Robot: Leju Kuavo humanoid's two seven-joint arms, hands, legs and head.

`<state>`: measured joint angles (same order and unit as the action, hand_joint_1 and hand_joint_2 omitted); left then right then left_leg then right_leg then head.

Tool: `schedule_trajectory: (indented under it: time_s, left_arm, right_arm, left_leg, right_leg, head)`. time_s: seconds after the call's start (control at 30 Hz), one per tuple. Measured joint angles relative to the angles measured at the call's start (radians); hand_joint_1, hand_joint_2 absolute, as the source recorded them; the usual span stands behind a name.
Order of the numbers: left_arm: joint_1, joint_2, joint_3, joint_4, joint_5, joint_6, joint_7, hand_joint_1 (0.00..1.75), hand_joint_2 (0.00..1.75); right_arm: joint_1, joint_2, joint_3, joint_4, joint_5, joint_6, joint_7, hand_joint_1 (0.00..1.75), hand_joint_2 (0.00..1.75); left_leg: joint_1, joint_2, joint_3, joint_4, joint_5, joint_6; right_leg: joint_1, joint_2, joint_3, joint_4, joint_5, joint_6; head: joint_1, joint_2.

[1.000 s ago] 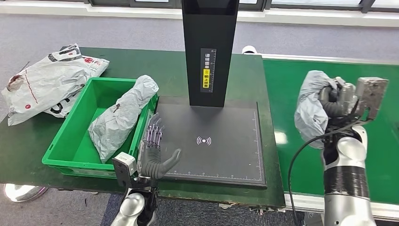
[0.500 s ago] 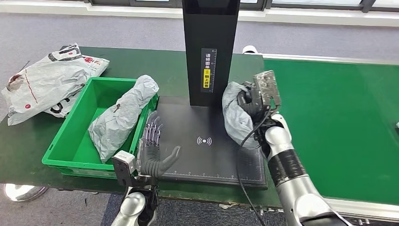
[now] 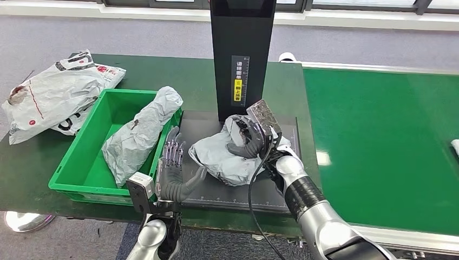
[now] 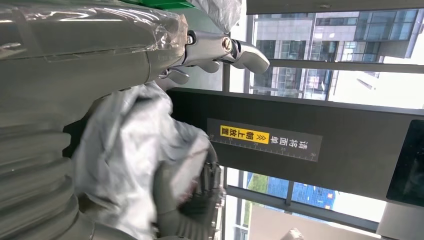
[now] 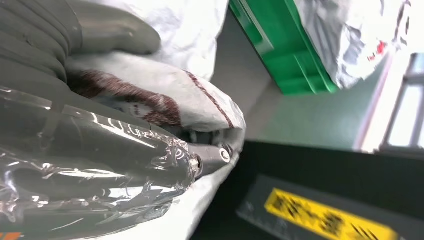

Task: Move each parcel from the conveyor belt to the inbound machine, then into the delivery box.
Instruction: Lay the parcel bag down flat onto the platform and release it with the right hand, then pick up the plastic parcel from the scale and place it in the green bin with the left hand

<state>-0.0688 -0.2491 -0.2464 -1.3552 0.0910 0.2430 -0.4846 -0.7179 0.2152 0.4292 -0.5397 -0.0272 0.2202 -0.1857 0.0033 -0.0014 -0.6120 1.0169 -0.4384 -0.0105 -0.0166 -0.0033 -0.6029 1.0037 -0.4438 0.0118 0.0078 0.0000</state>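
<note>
Parcel (image 3: 219, 157) in grey wrap lies on the black scan plate (image 3: 287, 142) of the inbound machine (image 3: 241, 54), the robot's right hand (image 3: 248, 138) clasped over its upper end with fingers curled into the wrap. The right wrist view shows those fingers (image 5: 100, 150) pressed against the bag's crumpled skin beside a dark red printed mark. The left hand (image 3: 174, 174) waits at the plate's near-left corner, just beside the parcel's edge, fingers spread and holding nothing, thumb pointing toward the bag.

The step in hand appears to be setting the parcel down for scanning. To do it well, the bag should settle flat near the plate's middle, where the wireless mark is now covered, and clear of the black column so nothing snags. The right hand would best let go only once the soft bag rests under its own weight; loose plastic could cling to the fingers and drag as they lift.

The green box (image 3: 70, 162) to the left already carries one grey parcel (image 3: 139, 135) draped over its right wall, so room on that side looks tight for the coming transfer. A white bag (image 3: 51, 95) lies on the table beyond the box.
</note>
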Motion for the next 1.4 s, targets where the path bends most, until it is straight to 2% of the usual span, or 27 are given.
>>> schedule_trajectory:
  time_s: [0.23,0.47,0.57,0.73,0.9,1.03,1.33,1.4]
  left_arm:
    - [-0.009,0.005,0.0,0.015,0.005,0.0,-0.003,0.0,1.75]
    - [-0.01,0.014,0.0,0.016,0.005,0.0,-0.011,0.0,1.75]
    - [-0.009,0.018,0.0,0.017,0.002,-0.001,-0.014,0.0,1.75]
    - [-0.007,0.022,0.005,0.017,-0.009,0.004,-0.02,0.0,1.75]
    - [-0.009,0.022,0.022,0.018,-0.018,0.013,-0.021,0.0,1.75]
    - [-0.01,0.022,0.033,0.017,-0.028,0.02,-0.024,0.0,1.75]
    - [-0.01,0.022,0.036,0.017,-0.031,0.021,-0.026,0.0,1.75]
    - [-0.01,0.022,0.037,0.016,-0.048,0.03,-0.022,0.0,1.75]
  right_arm:
    - [-0.002,0.0,0.011,0.035,-0.015,0.039,-0.007,0.0,1.75]
    - [-0.022,-0.022,0.04,0.004,0.041,0.057,-0.104,0.0,1.75]
    - [-0.015,-0.053,0.052,-0.102,0.062,0.082,-0.13,0.0,1.75]
    - [0.027,-0.122,0.053,-0.387,0.038,0.079,-0.131,0.0,1.75]
    - [0.102,-0.177,0.045,-0.691,0.034,0.026,-0.152,0.0,1.75]
    - [0.17,-0.203,0.036,-0.863,0.055,-0.029,-0.163,0.0,1.75]
    - [0.2,-0.214,0.031,-0.93,0.058,-0.038,-0.168,0.0,1.75]
    - [0.233,-0.221,0.022,-0.979,0.048,-0.046,-0.17,0.0,1.75]
  left_leg:
    - [0.0,0.0,0.0,0.0,0.0,0.0]
    - [0.0,0.0,0.0,0.0,0.0,0.0]
    - [0.0,0.0,0.0,0.0,0.0,0.0]
    - [0.0,-0.001,0.0,0.001,0.0,0.0]
    - [0.0,0.0,0.0,0.001,-0.001,0.0]
    - [0.0,0.0,0.0,0.0,-0.001,0.0]
    - [0.0,0.0,0.0,0.0,-0.001,0.0]
    - [0.0,0.0,0.001,0.0,-0.001,0.0]
  right_leg:
    - [0.0,0.0,0.0,0.0,0.0,0.0]
    - [0.0,0.0,0.0,0.0,0.0,0.0]
    - [0.0,0.0,0.0,0.0,0.0,0.0]
    - [0.0,0.0,0.0,-0.001,0.0,0.0]
    - [0.0,0.0,0.0,-0.001,0.0,0.0]
    - [0.0,0.0,0.0,-0.001,0.0,0.0]
    - [0.0,0.001,0.0,-0.001,0.0,0.0]
    - [0.0,0.0,0.0,-0.001,0.0,0.0]
  head:
    - [0.0,0.0]
    - [0.0,0.0]
    - [0.0,0.0]
    - [0.0,0.0]
    - [0.0,0.0]
    - [0.0,0.0]
    - [0.0,0.0]
    - [0.0,0.0]
